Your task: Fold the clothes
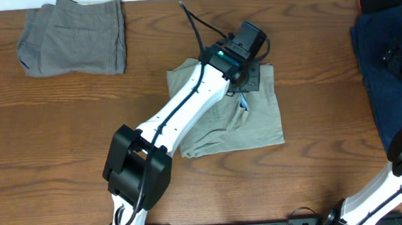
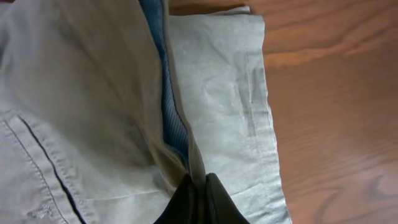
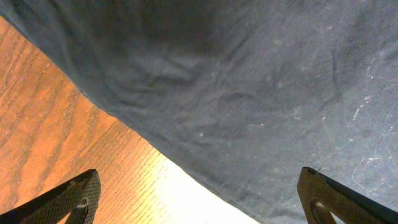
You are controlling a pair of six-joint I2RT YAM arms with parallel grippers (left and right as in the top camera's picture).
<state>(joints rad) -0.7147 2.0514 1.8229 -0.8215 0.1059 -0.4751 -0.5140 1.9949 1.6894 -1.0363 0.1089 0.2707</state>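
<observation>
left gripper pinches the khaki shorts at their upper edge, cloth extending down-frame; right gripper hangs spread over the navy garment.

Overhead: white-and-black left arm lies across the light khaki-beige twill shorts and hides their middle and part of their upper edge.

Left wrist view: left gripper is cut off by the bottom edge, only its dark tips showing. Cannot tell whether cloth sits between them.

Navy cotton garment runs off the overhead's right edge. It fills most of the right wrist view, one edge seen.

Right gripper: fingers clipped at the bottom corners.
</observation>
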